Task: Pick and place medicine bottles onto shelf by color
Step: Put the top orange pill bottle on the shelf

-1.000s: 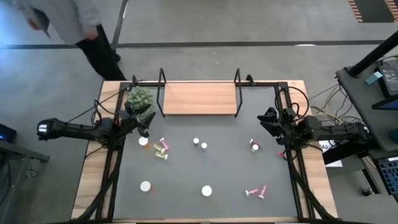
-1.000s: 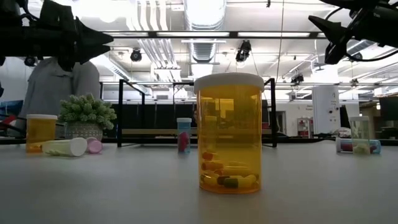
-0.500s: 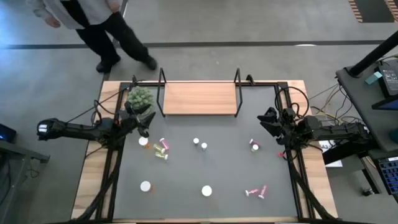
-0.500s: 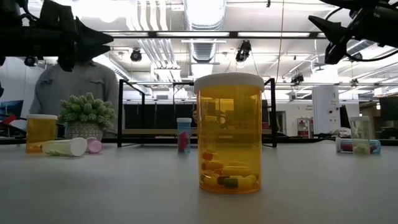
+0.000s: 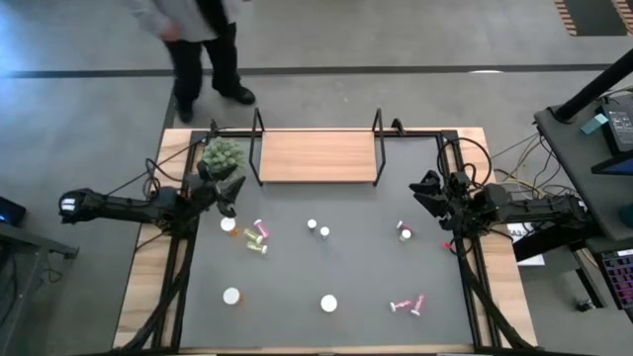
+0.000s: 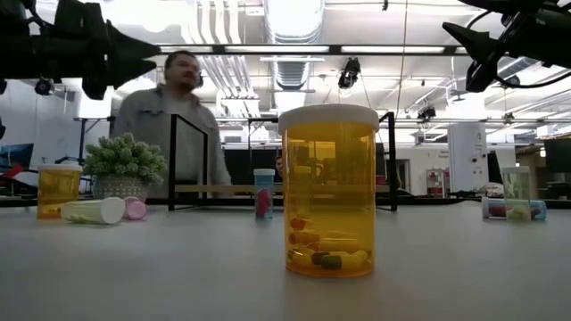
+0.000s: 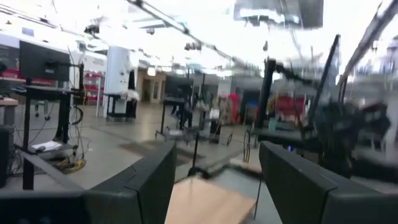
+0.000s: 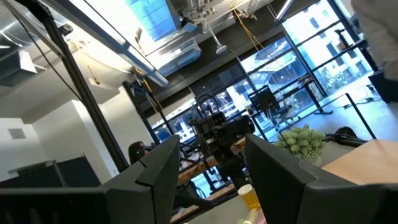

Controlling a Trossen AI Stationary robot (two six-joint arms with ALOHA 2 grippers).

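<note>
- The left tool (image 5: 229, 195) hovers at the left edge of the mat, just beside the plant ball (image 5: 223, 154). In its own wrist view the two fingers (image 7: 149, 180) stand well apart with nothing between them.
- Nearest that tool is a small cluster of medicine bottles (image 5: 255, 237): one upright with its white cap showing, and pink and yellow-green ones lying on their sides.
- Nearer the front of the tabletop (image 5: 138, 297) stand two wider orange bottles, one front left (image 5: 231, 296) and one near the middle (image 5: 328, 304). The low view shows the middle one (image 6: 328, 192) upright, capped, with only a few pills in the bottom.
- The shelf (image 5: 317, 156) sits at the far middle of the tabletop, its board bare; no bottle is on it yet.
- Two small bottles (image 5: 317, 228) stand close together just in front of the shelf.
- One bottle (image 5: 404, 231) stands and another lies at the right, and two pink ones (image 5: 406, 305) lie at the front right.
- The right tool (image 5: 431, 193) waits at the right edge of the mat, fingers (image 8: 158, 168) partly open and empty.
- Handling, as a judgement: the bottles look light, rigid and smooth, so likely to roll or tip if nudged. Upright ones are best taken across the body just under the cap; lying ones across the middle of the barrel, squarely.
</note>
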